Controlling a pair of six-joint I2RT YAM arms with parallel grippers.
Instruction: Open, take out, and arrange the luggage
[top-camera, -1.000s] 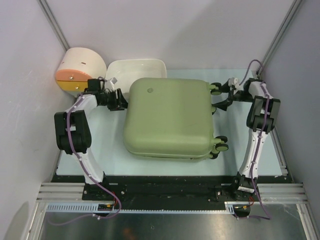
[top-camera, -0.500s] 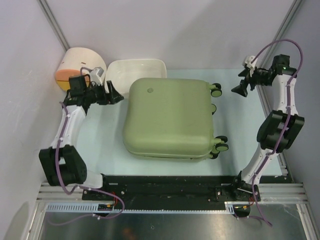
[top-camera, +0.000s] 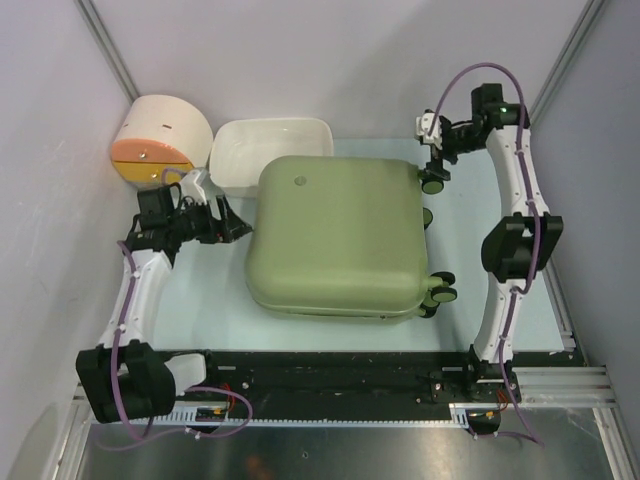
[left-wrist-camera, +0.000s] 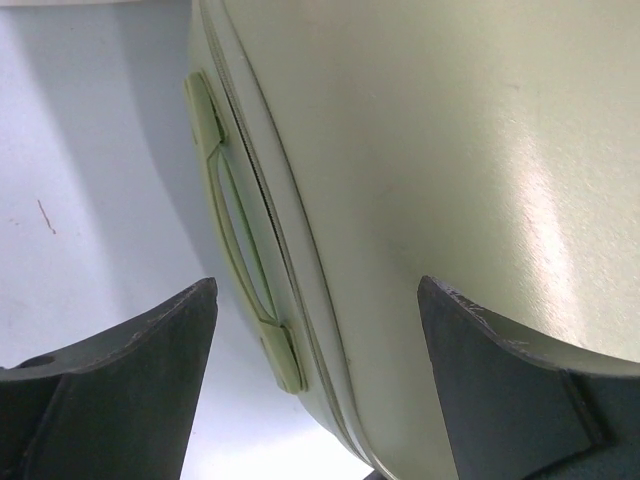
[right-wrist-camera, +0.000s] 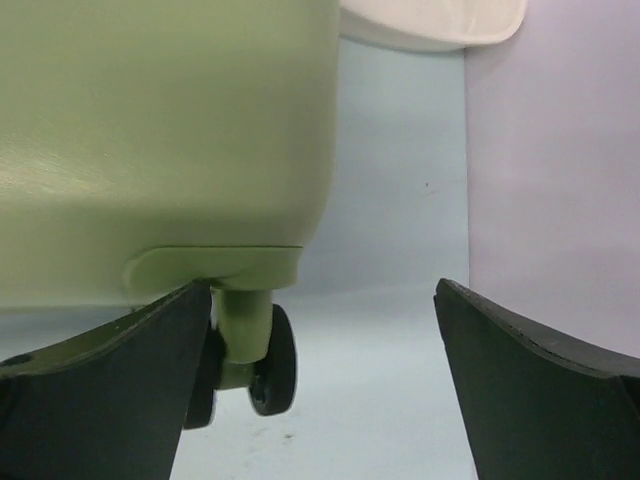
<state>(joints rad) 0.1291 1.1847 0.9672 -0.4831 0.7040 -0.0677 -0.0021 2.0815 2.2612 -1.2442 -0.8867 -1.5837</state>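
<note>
Luggage (top-camera: 335, 235) closed, lying flat on surface (top-camera: 205, 295). Left jaws wide open, empty, side handle (left-wrist-camera: 240, 240) just ahead. Right jaws fully open, empty, black wheel (right-wrist-camera: 262, 362) just ahead.

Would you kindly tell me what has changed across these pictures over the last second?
The right tool swung from the wheeled side of the large olive-green hard-shell suitcase to its far wheel corner. The left tool slid slightly toward the robot along the suitcase's left edge. Both stand open, holding nothing. The closed suitcase, white rectangular tub and round cream box stayed put.
</note>
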